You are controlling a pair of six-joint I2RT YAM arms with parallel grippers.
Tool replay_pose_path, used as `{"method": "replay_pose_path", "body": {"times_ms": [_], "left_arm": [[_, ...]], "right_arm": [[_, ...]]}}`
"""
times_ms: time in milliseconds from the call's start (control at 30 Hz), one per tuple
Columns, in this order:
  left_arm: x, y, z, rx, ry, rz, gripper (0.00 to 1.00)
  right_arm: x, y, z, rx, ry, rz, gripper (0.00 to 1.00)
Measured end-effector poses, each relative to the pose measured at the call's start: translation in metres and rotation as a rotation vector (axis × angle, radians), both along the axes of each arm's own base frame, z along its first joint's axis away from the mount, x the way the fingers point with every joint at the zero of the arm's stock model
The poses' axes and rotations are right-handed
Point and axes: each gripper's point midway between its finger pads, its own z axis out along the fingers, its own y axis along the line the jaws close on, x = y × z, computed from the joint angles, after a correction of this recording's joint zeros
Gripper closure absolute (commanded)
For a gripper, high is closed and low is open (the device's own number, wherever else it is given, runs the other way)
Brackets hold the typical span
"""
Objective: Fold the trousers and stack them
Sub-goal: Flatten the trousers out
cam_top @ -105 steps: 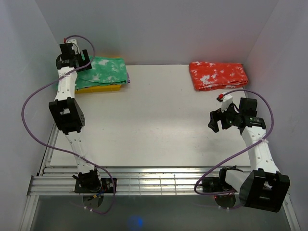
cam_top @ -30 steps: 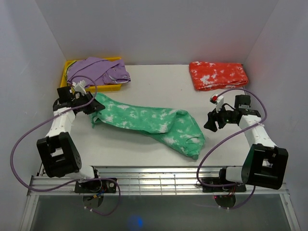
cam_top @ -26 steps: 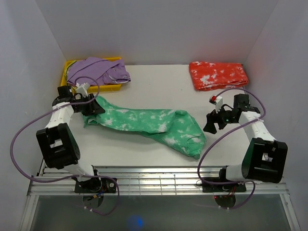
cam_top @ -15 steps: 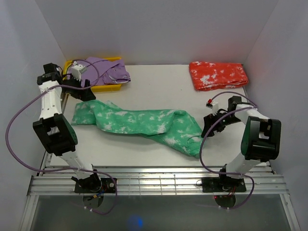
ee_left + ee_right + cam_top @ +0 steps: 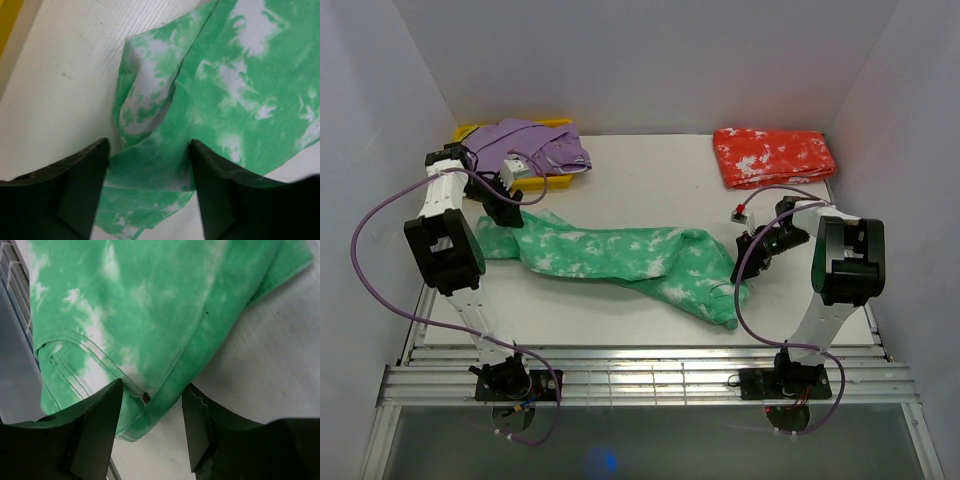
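The green trousers (image 5: 620,255) lie spread lengthwise across the middle of the table, leg end to the left, waist to the right. The red-orange trousers (image 5: 775,157) sit folded at the back right. My left gripper (image 5: 506,208) is low over the leg end, open, its jaws straddling a crumpled fold of the green trousers (image 5: 150,125). My right gripper (image 5: 746,264) is at the waist end, open. A stitched edge with a dark rivet (image 5: 145,398) lies between its fingers (image 5: 100,420), with bare table beside the other finger.
A yellow tray (image 5: 470,130) at the back left holds a plain purple garment (image 5: 525,150). White walls close in three sides. A slatted metal rail (image 5: 620,370) runs along the near edge, just beyond the waist end.
My left gripper came down from the tray onto the leg end of the green trousers. My right gripper edged left onto the waist end. Both pairs of jaws have narrowed.
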Motion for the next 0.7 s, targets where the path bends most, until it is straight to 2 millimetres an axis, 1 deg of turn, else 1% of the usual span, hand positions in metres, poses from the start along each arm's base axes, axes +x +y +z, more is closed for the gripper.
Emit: {"method": "replay_pose_path", "body": {"times_ms": [67, 100, 133, 200, 233, 300, 333, 400, 533, 567, 633, 700], "left_arm": [[-0.001, 0.000, -0.001, 0.005, -0.002, -0.025, 0.40], [-0.003, -0.001, -0.002, 0.006, 0.002, -0.035, 0.46], [-0.005, -0.001, -0.002, 0.006, 0.004, -0.043, 0.58], [-0.008, -0.002, -0.005, 0.004, 0.011, -0.054, 0.71], [-0.010, -0.003, -0.007, 0.002, 0.015, -0.058, 0.84], [-0.014, -0.004, -0.012, -0.004, 0.037, -0.053, 0.97], [-0.015, -0.004, -0.012, -0.007, 0.042, -0.046, 1.00], [-0.011, -0.004, -0.011, -0.008, 0.033, -0.030, 1.00], [0.007, -0.004, -0.006, -0.012, -0.013, 0.021, 1.00], [0.014, -0.003, -0.001, -0.011, -0.031, 0.038, 1.00], [0.034, 0.000, 0.015, -0.006, -0.098, 0.069, 1.00], [0.050, 0.004, 0.032, -0.007, -0.163, 0.096, 1.00]], "right_arm": [[-0.001, 0.003, 0.004, 0.022, 0.011, 0.028, 0.72], [0.000, 0.003, 0.006, 0.026, 0.008, 0.032, 0.88], [0.002, 0.003, 0.009, 0.029, -0.002, 0.042, 0.92], [0.006, 0.003, 0.016, 0.033, -0.009, 0.044, 0.92], [0.010, 0.003, 0.020, 0.031, -0.018, 0.044, 0.92], [0.021, 0.001, 0.028, 0.022, -0.048, 0.043, 0.92], [0.028, 0.000, 0.033, 0.011, -0.066, 0.040, 0.92], [0.047, -0.005, 0.045, -0.015, -0.125, 0.028, 0.92], [0.097, -0.024, 0.080, -0.104, -0.311, -0.025, 0.92], [0.114, -0.030, 0.096, -0.132, -0.385, -0.043, 0.92], [0.136, -0.042, 0.121, -0.176, -0.499, -0.071, 0.92], [0.150, -0.054, 0.146, -0.215, -0.608, -0.093, 0.92]]}}
